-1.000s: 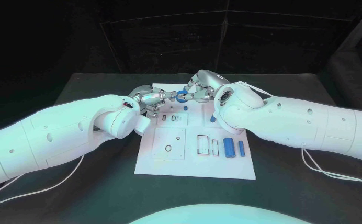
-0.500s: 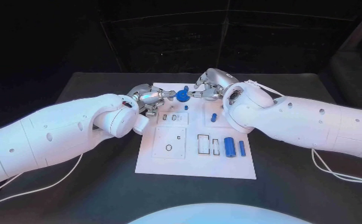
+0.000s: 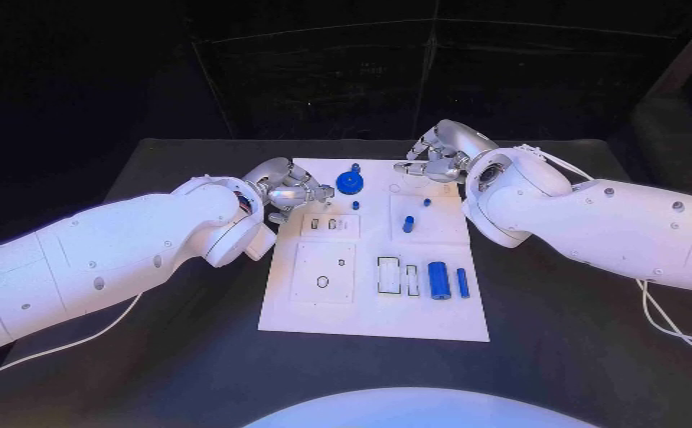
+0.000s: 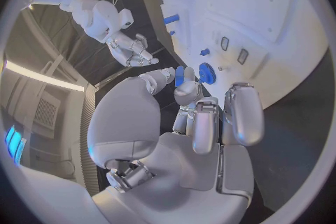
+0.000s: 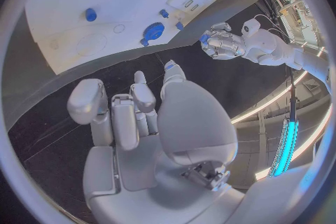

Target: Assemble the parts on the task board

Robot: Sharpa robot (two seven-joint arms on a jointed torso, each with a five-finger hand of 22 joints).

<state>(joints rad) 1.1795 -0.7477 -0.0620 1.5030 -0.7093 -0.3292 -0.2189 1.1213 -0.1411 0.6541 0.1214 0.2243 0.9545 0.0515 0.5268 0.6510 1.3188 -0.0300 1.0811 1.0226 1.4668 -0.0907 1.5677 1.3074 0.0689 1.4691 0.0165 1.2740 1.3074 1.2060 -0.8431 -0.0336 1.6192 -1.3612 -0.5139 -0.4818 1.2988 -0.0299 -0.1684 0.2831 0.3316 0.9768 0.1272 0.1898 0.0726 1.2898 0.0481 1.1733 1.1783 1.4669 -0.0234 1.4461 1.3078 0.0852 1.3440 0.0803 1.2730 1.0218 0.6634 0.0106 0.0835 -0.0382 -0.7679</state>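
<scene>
The white task board (image 3: 375, 318) lies in the middle of the table. A blue gear (image 3: 349, 184) (image 4: 207, 73) (image 5: 154, 29) sits near the board's far edge with a tiny blue piece (image 3: 356, 168) just beyond it, free of both hands. My left hand (image 3: 289, 191) (image 4: 203, 117) (image 5: 223, 42) hovers at the board's left edge, fingers reaching toward the gear but apart from it. My right hand (image 3: 440, 161) (image 5: 133, 117) (image 4: 129, 47) is off the far right corner, fingers apart and holding nothing. Two blue cylinders (image 3: 437, 280) (image 3: 462, 282) lie on the board's right side.
A short blue peg (image 3: 408, 223) and a small blue stud (image 3: 356, 204) stand mid-board. Rectangular slots (image 3: 389, 276) lie beside the cylinders. The black table (image 3: 173, 348) surrounds the board, with loose cables at the left (image 3: 87, 343) and right (image 3: 613, 318).
Both hands held the gear between them at the board's far edge. Now the gear sits alone; my right hand has drawn back to the right and my left hand slightly to the left.
</scene>
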